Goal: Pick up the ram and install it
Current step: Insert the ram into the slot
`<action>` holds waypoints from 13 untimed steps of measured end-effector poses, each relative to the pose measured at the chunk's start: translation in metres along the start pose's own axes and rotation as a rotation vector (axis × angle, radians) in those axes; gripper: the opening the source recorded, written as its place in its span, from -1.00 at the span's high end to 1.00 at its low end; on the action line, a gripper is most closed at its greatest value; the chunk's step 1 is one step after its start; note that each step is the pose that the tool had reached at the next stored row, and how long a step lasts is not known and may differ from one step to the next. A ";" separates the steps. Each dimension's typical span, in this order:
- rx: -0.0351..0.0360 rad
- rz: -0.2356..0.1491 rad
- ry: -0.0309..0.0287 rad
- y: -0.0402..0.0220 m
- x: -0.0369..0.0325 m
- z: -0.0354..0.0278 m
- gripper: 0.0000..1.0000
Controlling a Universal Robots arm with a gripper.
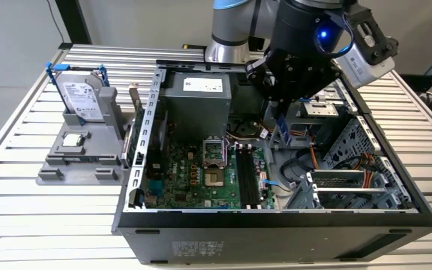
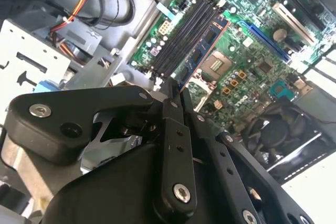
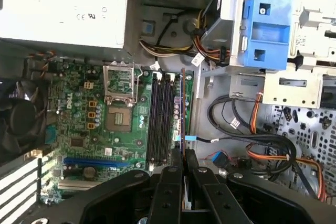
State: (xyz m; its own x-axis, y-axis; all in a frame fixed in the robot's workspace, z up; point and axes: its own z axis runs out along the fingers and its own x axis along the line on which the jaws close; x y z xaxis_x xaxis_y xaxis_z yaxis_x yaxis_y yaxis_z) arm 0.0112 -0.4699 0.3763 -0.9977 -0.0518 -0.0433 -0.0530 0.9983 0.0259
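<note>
Black end effector (image 3: pixel 184 153) is pinched narrow around the middle of the ram (image 2: pixel 206 51), so the pickup part looks done and we're in the install step. The stick hangs on edge inside the open computer case (image 1: pixel 276 225) on the bench (image 1: pixel 21 225), running parallel to the black memory slots (image 3: pixel 157 119) on the motherboard (image 3: pixel 84 124), over the outermost one as far as I can tell, not seated yet. Seating it probably calls for a dead-straight line-up with the slot and an even push down.
</note>
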 end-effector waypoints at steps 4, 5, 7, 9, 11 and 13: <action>0.0013 0.027 -0.0007 -0.0002 0.0004 0.0072 1.00; 0.0014 0.029 -0.0007 -0.0003 0.0005 0.0090 1.00; 0.0012 0.029 -0.0008 -0.0003 0.0007 0.0127 1.00; 0.0014 0.029 -0.0008 -0.0004 0.0008 0.0163 1.00; 0.0013 0.029 -0.0008 -0.0005 0.0010 0.0200 1.00; 0.0013 0.029 -0.0008 -0.0006 0.0012 0.0235 1.00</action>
State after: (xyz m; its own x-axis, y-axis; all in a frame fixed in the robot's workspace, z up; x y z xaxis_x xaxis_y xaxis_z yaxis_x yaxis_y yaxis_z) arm 0.0111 -0.4699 0.3528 -0.9988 -0.0224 -0.0433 -0.0235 0.9994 0.0258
